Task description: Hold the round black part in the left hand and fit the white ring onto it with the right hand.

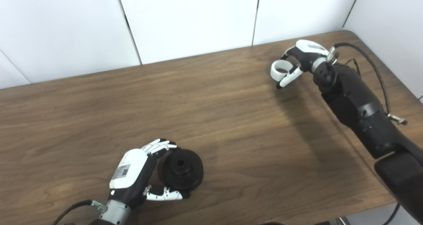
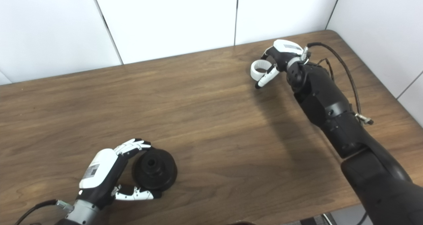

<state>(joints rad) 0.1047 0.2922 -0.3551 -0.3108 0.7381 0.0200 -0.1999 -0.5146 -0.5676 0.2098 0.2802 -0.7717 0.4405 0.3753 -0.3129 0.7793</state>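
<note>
While left hand [image 1: 132, 175] cups black part [image 1: 181, 169], right hand [image 1: 302, 58] (far side) pinches white ring [image 1: 281, 69]

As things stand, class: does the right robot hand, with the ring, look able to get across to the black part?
Probably yes. Only bare table lies between the right robot hand, shut on the ring, and the black part. The left robot hand grips the part's left side, leaving its top open.

Right hand [image 1: 302, 58] fingers behind white ring [image 1: 280, 69], left forearm cut off at bottom edge
</note>
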